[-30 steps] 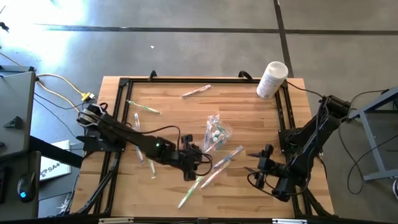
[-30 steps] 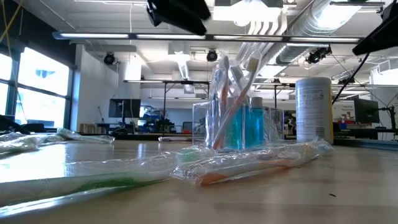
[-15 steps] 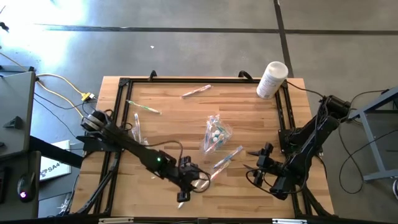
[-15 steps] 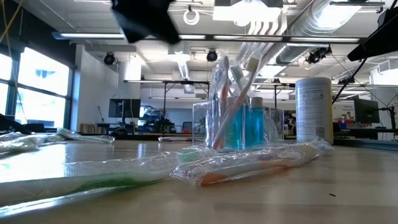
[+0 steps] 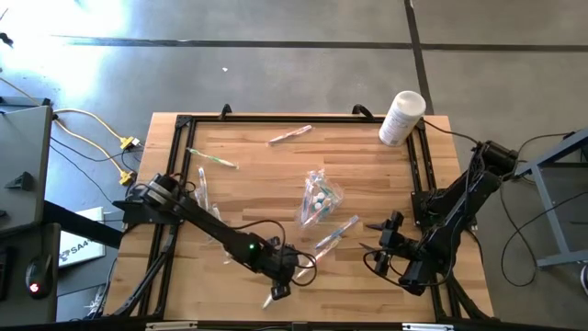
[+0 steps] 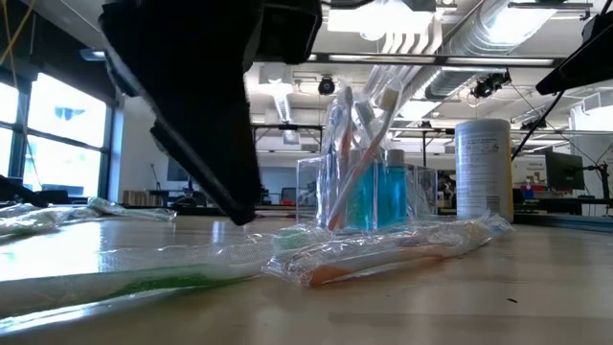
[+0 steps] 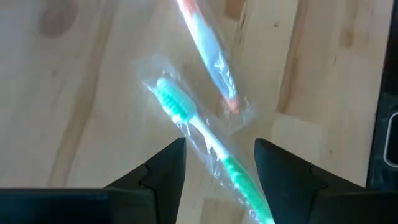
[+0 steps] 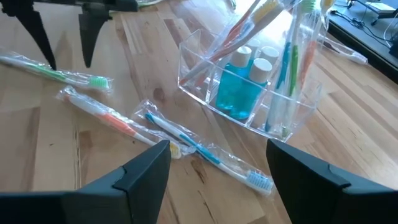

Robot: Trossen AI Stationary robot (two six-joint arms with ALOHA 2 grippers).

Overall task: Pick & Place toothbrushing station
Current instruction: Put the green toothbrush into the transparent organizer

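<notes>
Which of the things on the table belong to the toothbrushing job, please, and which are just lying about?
Job: green toothbrush, orange toothbrush, blue toothbrush, clear organiser holding brushes and teal bottles.
Lying about: white canister, yellow cables.

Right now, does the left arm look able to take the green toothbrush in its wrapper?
Probably yes. The left gripper is open and hangs right over the green toothbrush, its handle running between the fingers. An orange toothbrush lies close beside but leaves the handle free.
</notes>
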